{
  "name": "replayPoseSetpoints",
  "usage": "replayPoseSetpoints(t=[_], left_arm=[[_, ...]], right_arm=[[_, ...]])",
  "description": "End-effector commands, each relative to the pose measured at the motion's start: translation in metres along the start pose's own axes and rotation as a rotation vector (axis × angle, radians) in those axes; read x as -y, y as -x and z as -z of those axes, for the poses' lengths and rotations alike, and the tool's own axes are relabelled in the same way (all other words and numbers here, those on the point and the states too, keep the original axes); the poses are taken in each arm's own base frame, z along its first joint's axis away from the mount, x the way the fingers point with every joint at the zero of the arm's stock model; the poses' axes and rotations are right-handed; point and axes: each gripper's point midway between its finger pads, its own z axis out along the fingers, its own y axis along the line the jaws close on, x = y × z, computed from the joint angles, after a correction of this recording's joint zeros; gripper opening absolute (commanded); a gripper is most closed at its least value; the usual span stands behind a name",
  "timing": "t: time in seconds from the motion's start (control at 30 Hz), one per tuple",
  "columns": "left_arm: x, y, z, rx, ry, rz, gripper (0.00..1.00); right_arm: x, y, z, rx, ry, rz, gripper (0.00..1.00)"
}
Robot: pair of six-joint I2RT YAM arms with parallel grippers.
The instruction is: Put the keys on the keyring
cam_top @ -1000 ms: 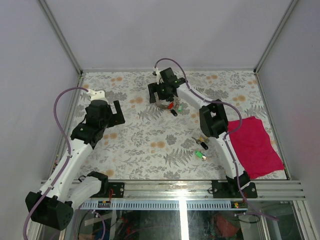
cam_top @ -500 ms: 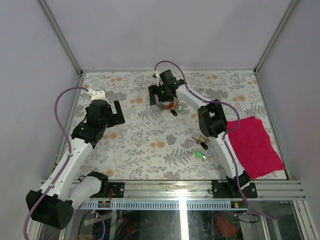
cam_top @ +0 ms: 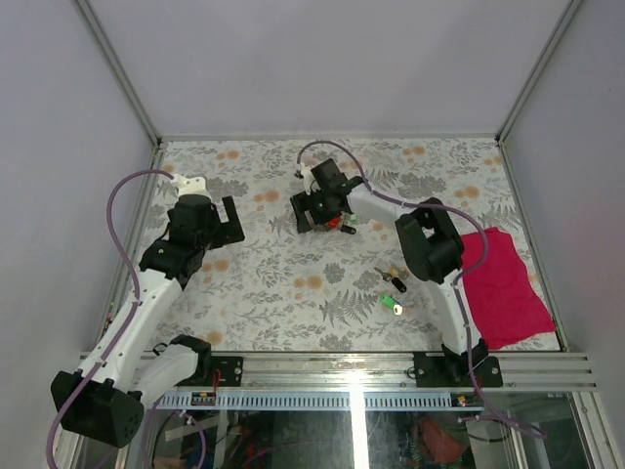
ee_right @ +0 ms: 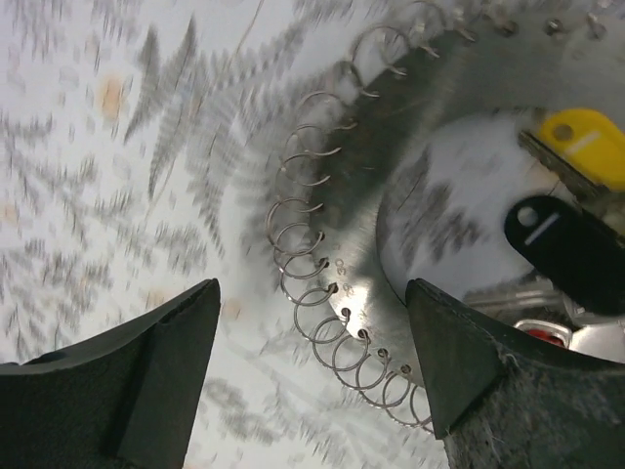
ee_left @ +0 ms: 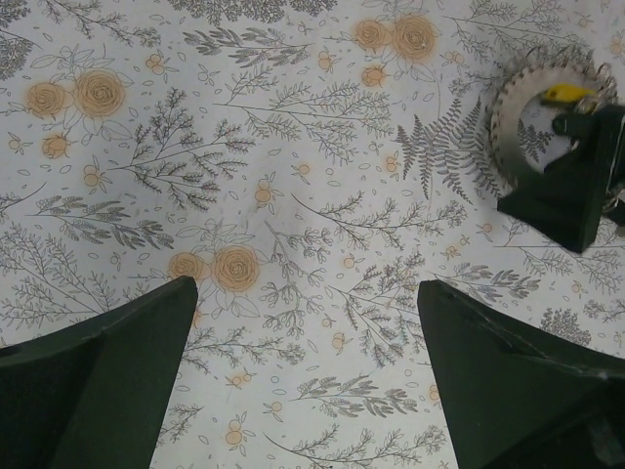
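While right pincer [ee_right: 312, 337] gapes over keyring [ee_right: 363, 256] | yellow key [ee_right: 588, 145]; black key [ee_right: 562, 239]

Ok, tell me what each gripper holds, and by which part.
Nothing held. The left gripper is open; the right gripper is open above the keyring, straddling its rim.

The flat silvery metal keyring [ee_right: 356, 234], edged with small wire loops, lies flat on the table, centre-right in the right wrist view. A yellow-headed key [ee_right: 586, 145] and a black-headed key [ee_right: 562, 244] show in its opening. In the top view, a green-headed key [cam_top: 391, 305] lies apart, right of centre.

yellow key [ee_right: 586, 147] cut off, table blurred
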Motion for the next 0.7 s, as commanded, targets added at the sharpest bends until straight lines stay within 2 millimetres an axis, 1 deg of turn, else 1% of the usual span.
replayPoseSetpoints(t=[0.0, 0.13, 0.17, 0.37, 0.5, 0.57, 0.67], left_arm=[[0.004, 0.009, 0.0, 0.034, -0.025, 0.004, 1.0], [0.005, 0.011, 0.002, 0.047, -0.032, 0.009, 1.0], [0.004, 0.011, 0.002, 0.05, -0.03, 0.01, 1.0], [0.006, 0.015, 0.004, 0.066, -0.036, 0.036, 1.0], [0.006, 0.02, 0.008, 0.093, -0.046, 0.063, 1.0], [0.007, 0.021, 0.01, 0.103, -0.049, 0.079, 1.0], [0.009, 0.025, 0.012, 0.109, -0.057, 0.109, 1.0]], right_arm=[[-0.03, -0.046, 0.025, -0.09, 0.043, 0.019, 0.83], [-0.054, -0.079, 0.042, -0.122, 0.085, 0.051, 0.82], [-0.06, -0.084, 0.05, -0.118, 0.093, 0.062, 0.82], [-0.083, -0.132, 0.08, -0.126, 0.119, 0.048, 0.8], [-0.101, -0.155, 0.1, -0.111, 0.158, 0.028, 0.8], [-0.112, -0.155, 0.113, -0.075, 0.189, 0.03, 0.8], [-0.117, -0.143, 0.132, 0.015, 0.2, 0.021, 0.81]])
